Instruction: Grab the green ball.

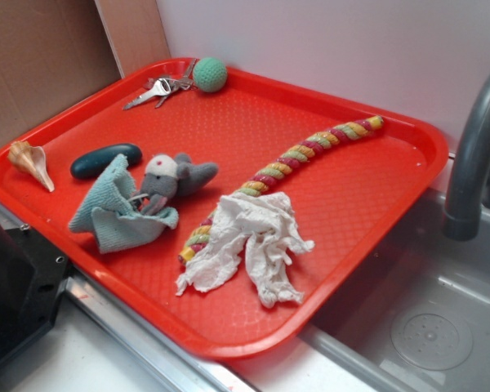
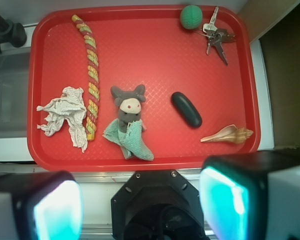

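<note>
Not started: green ball (image 2: 191, 16) untouched at tray's (image 2: 150, 65) 1 o'clock beside keys (image 2: 216, 36); gripper (image 2: 140, 210) spread, empty, well short.

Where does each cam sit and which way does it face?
Exterior: off the tray's near corner, raised, looking obliquely across it toward the wall; no arm shows.
Wrist: high above, looking straight down; both gripper fingers fill the bottom edge, spread wide.
Shared: green ball beside the keys, toy mouse, rope.
</note>
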`<state>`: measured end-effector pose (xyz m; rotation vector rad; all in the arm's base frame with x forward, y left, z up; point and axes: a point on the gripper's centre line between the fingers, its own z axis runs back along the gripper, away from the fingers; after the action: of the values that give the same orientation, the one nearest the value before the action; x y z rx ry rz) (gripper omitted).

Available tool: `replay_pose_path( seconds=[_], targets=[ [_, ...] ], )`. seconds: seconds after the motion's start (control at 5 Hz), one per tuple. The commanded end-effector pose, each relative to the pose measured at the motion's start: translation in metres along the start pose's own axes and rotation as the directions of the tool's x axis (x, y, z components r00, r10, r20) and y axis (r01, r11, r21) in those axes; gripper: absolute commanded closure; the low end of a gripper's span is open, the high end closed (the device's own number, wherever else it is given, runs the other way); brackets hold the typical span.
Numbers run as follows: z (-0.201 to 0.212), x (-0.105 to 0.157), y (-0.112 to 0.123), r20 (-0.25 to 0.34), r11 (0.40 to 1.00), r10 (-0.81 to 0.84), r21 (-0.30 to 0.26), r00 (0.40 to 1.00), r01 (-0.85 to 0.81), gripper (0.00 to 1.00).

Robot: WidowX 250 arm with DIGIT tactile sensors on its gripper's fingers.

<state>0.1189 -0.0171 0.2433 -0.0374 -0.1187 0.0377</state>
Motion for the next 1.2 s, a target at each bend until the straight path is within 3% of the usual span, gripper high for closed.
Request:
replay_pose_path(
  seconds=[0.0, 0.2, 0.4, 1.0],
  targets=[
    [0.000, 0.000, 0.000, 0.000, 1.000, 0.000, 0.000, 1.000, 0.000, 0.00],
    [-0.053, 0.039, 0.050, 0.063, 0.998, -0.027, 0.054, 0.998, 0.023, 0.00],
    [-0.105, 0.080, 0.081, 0.105, 0.998, -0.039, 0.062, 0.994, 0.033, 0.00],
    [-0.105, 0.080, 0.081, 0.105, 0.998, -0.039, 0.062, 0.994, 0.033, 0.00]
  ],
)
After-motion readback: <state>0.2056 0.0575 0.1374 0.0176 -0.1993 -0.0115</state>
